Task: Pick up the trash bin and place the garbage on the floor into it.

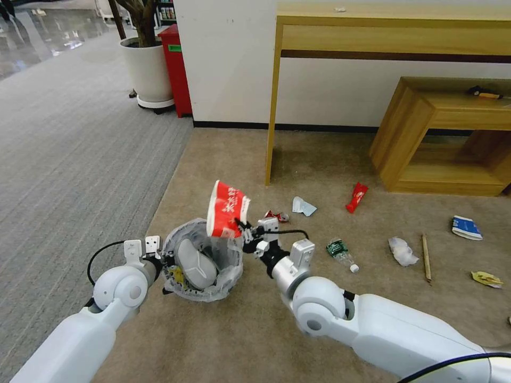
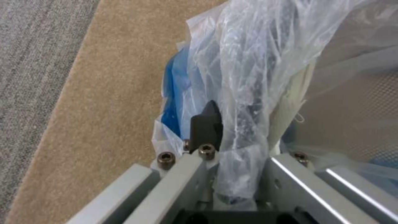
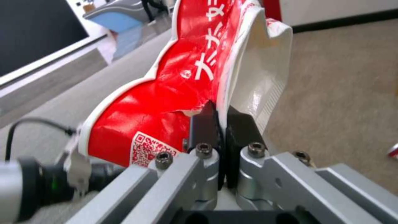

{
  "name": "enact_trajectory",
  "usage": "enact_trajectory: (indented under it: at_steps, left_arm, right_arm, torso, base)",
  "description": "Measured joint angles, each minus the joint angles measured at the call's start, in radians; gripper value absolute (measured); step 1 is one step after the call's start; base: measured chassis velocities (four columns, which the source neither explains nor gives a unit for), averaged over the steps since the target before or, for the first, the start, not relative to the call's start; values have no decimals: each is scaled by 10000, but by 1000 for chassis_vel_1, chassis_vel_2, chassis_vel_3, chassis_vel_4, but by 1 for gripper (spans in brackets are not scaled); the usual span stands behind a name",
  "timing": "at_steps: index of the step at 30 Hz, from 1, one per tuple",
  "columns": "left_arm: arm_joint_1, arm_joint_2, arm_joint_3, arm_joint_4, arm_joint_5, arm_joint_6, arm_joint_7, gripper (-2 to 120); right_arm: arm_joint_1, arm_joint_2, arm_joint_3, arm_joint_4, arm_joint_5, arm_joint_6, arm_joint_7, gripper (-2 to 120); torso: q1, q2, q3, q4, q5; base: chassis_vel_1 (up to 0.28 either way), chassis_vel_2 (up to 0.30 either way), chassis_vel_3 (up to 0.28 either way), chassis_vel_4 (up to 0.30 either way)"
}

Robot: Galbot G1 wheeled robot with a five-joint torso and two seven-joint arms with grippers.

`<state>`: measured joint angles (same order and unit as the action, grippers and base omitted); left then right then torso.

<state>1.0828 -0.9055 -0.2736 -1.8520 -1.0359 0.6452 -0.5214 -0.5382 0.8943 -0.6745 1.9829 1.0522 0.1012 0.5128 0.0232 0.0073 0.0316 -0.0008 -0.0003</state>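
Beige carpet floor [image 1: 223, 330] met grey striped carpet [image 1: 69, 159] under my arms, litter scattered near the wooden desk [image 1: 394, 32]. My left end effector [image 1: 161, 260] gripped the trash bin [image 1: 202, 260] by its bagged rim, held off the floor. My right end effector [image 3: 220, 119] pinched the crushed cup [image 3: 166, 102] above it; that wrist view showed its QR code.

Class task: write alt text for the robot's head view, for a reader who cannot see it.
The right hand holds a crushed red-and-white paper cup over a small round bin lined with crinkled white plastic, which the left hand grips at its rim. A grey slipper lies inside; more litter dots the beige carpet.
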Motion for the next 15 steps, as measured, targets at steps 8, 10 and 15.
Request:
enact_trajectory:
  at_steps: [8,10,15]
  left_arm:
    - [-87,-103,1,-188,-208,8,-120,0]
    - [-63,-104,-7,-332,-244,10,-122,0]
    - [-54,-106,-26,-389,-272,13,-127,0]
  right_arm:
    - [-52,395,-951,-1143,-253,566,-649,0]
    - [-17,606,-1221,-1431,-253,767,-873,0]
    - [88,893,-1530,-1622,-231,806,-935,0]
  torso:
    - [0,-2,1,0,2]
    - [0,-2,0,0,2]
    - [0,-2,0,1,1]
  base:
    - [0,0,0,0]
    - [0,0,0,0]
    - [0,0,0,0]
